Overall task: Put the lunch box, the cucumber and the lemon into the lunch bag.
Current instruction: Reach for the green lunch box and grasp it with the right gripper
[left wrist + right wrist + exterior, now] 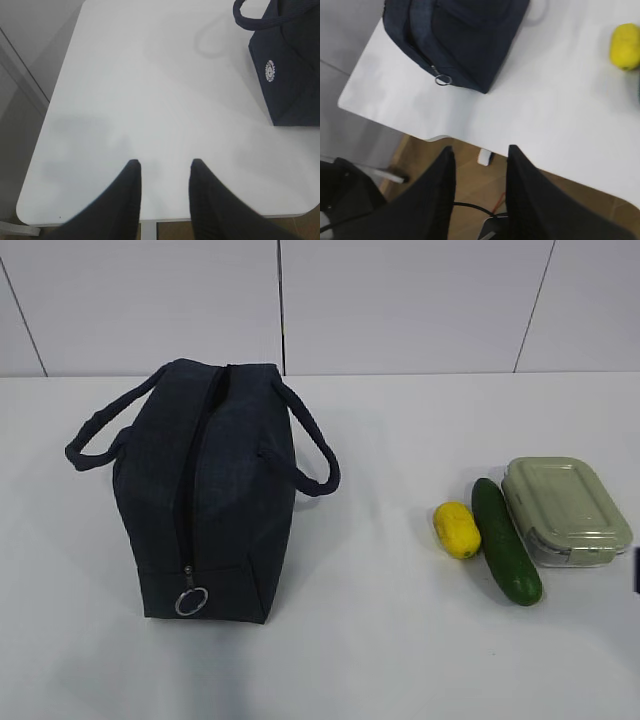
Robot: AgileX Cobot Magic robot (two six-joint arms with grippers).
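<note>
The navy lunch bag stands at the table's left with its zipper running along the top and its ring pull hanging at the near end. The lemon, the cucumber and the green-lidded lunch box lie side by side at the right. My left gripper is open and empty over bare table, with the bag to its upper right. My right gripper is open and empty off the table's front edge. Its view shows the bag, the ring pull and the lemon.
The white table has a rounded near-left corner. Past its front edge are the wooden floor and a black cable. A white panelled wall stands behind the table.
</note>
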